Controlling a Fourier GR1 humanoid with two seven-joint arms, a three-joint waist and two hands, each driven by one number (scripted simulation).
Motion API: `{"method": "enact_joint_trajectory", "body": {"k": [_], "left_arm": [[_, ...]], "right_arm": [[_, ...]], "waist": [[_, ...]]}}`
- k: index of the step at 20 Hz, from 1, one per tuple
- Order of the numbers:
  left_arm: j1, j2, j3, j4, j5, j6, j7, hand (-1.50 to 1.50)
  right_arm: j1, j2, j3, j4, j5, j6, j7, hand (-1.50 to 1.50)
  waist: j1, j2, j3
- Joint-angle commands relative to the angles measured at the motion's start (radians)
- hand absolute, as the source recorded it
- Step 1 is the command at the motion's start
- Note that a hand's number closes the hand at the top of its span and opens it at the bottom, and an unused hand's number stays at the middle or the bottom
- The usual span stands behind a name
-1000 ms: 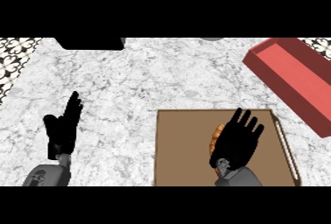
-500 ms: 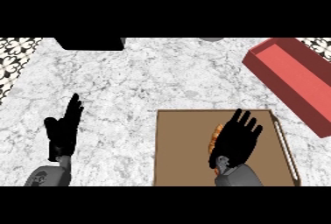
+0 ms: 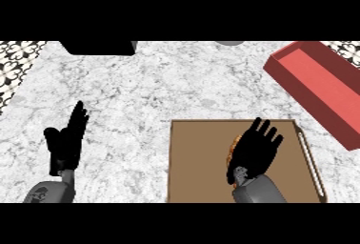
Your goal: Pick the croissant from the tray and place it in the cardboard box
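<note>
We see our right robot hand (image 3: pixel 255 148) spread flat over the tray (image 3: pixel 200 162), croissant (image 3: pixel 235 144) peeking at its left edge, red cardboard box (image 3: pixel 320 86) beyond it to the right

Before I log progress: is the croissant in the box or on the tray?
On the tray. An orange-brown sliver of croissant shows beside the open right hand, over the brown tray; the red box holds nothing visible.
</note>
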Motion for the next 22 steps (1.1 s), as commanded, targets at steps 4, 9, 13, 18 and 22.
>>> {"method": "enact_joint_trajectory", "body": {"k": [4, 9, 13, 18, 22], "left_arm": [[0.026, 0.009, 0.02, -0.027, 0.0, -0.006, 0.004, 0.0], [0.031, 0.019, 0.019, -0.006, -0.006, -0.033, -0.014, 0.0], [-0.025, -0.025, -0.009, -0.042, -0.031, 0.015, 0.068, 0.0], [-0.015, -0.013, 0.012, 0.007, -0.033, -0.001, 0.0, 0.0], [0.035, -0.004, 0.014, -0.089, -0.029, -0.005, 0.09, 0.0]], "right_arm": [[-0.048, 0.0, 0.084, 0.117, 0.042, -0.028, 0.159, 1.5], [-0.13, 0.0, 0.061, 0.203, 0.074, -0.029, 0.142, 1.5], [-0.183, 0.0, 0.025, 0.273, -0.062, -0.131, 0.033, 1.5], [-0.327, 0.0, -0.215, 0.324, -0.292, -0.122, -0.319, 1.5], [-0.46, -0.001, -0.256, 0.488, -0.267, -0.159, -0.395, 1.5]], "waist": [[-0.004, 0.01, 0.006], [0.001, 0.012, 0.006], [0.003, 0.014, 0.007], [0.008, 0.019, 0.007], [0.001, 0.012, 0.007]]}}
